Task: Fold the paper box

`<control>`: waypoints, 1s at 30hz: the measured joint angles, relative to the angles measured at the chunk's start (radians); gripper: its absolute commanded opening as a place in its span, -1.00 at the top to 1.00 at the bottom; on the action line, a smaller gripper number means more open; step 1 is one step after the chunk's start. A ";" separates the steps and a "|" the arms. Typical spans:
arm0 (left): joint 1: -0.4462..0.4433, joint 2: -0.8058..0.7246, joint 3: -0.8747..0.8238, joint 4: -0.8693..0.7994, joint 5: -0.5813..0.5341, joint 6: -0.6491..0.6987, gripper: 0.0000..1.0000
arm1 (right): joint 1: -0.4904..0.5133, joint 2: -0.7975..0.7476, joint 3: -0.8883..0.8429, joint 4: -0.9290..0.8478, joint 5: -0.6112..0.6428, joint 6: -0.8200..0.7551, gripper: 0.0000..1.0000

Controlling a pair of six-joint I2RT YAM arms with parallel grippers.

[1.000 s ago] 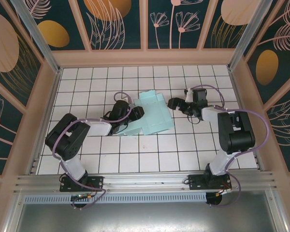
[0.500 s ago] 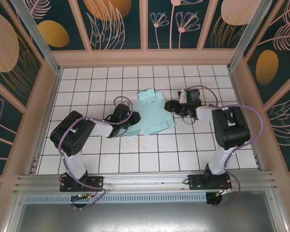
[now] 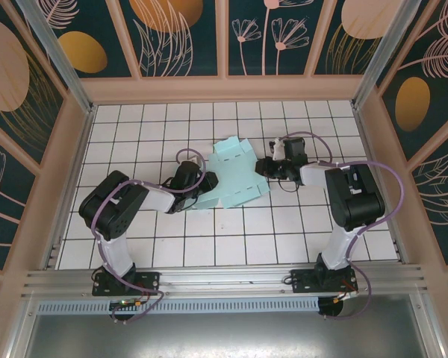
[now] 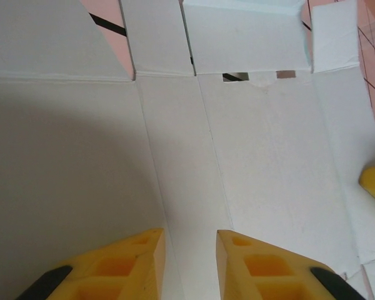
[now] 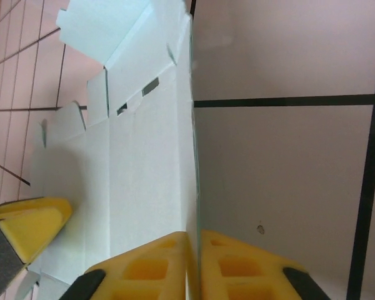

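the paper box (image 3: 237,177) is a flat cut sheet of pale mint-blue card. it lies near the middle of the white tiled surface (image 3: 209,239), between my two hands. the sheet has long creases, and at its far end there are several short flaps (image 4: 244,37) with narrow cuts between them.

my right hand (image 3: 262,165) is at the right edge of the sheet. in the right wrist view its two yellow fingers (image 5: 150,262) are pressed together, and the thin edge of the card stands between them, so this hand is clamped on the paper box. this edge is lifted a little from the tiles. the rest of the sheet goes down flat to the left.

my left hand (image 3: 209,181) is at the left side of the sheet, opposite to the right one. in the left wrist view its yellow fingers (image 4: 134,256) are apart, with a narrow gap between them. they are over the card, and one crease runs through this gap. i cannot tell if the fingertips touch the card. they do not hold anything.

at the right border of the left wrist view one yellow finger of my right hand shows, on the edge of the sheet.
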 measured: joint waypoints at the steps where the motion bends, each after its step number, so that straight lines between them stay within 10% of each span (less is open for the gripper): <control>1: 0.000 0.000 0.000 0.002 0.000 -0.002 0.36 | 0.005 0.000 0.001 -0.005 0.013 -0.008 0.90; 19: 0.000 -0.113 -0.048 -0.051 -0.062 0.012 -0.77 | 0.162 -0.008 0.129 -0.231 0.488 -0.174 1.00; 30: 0.015 -0.139 -0.027 -0.106 -0.058 0.021 -0.95 | 0.292 0.059 0.196 -0.299 0.924 -0.278 1.00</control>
